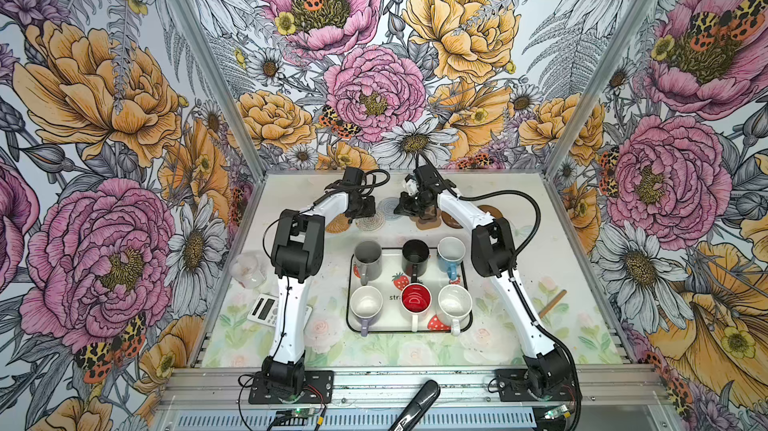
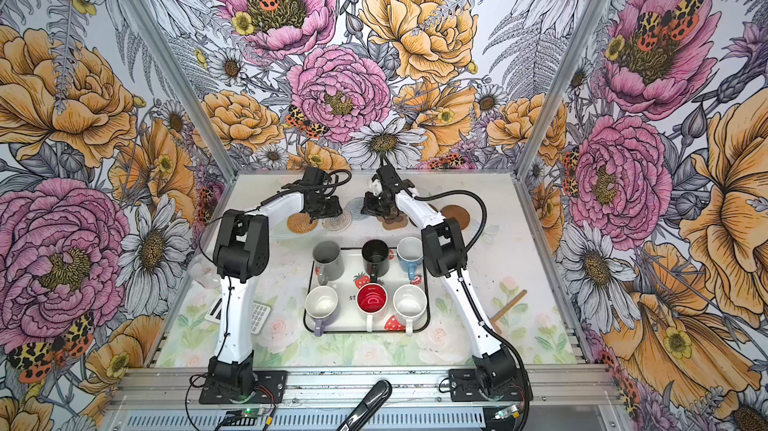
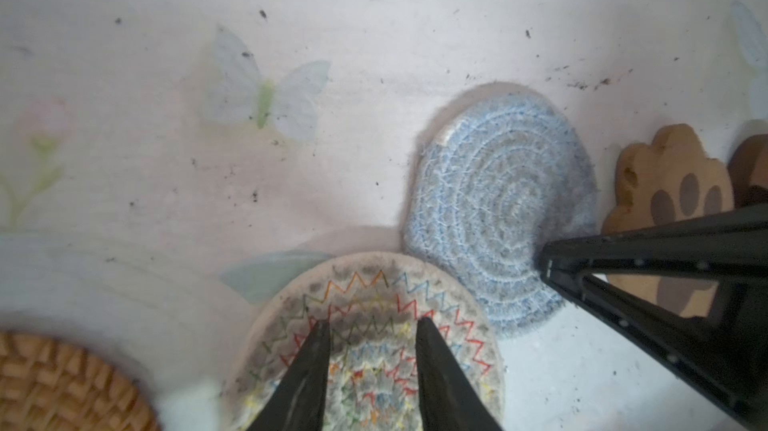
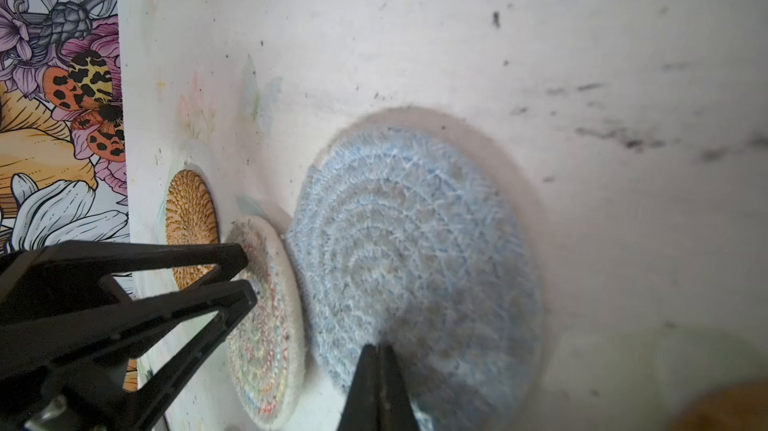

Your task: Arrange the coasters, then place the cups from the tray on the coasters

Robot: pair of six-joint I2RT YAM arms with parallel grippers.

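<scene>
Left jaws stand apart over the zigzag-stitched mat (image 3: 365, 291); right jaws, pressed together, rest on the blue mat (image 3: 494, 208), which lies on the worktop (image 3: 374, 34) touching the first, nearer the right arm.

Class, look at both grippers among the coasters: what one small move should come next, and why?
Probably the right gripper should nudge the grey-blue coaster slightly away from the zigzag-stitched coaster. Its shut tips rest on the grey-blue one, whose edge seems to touch that neighbour, while the left gripper sits open over the neighbour.
</scene>
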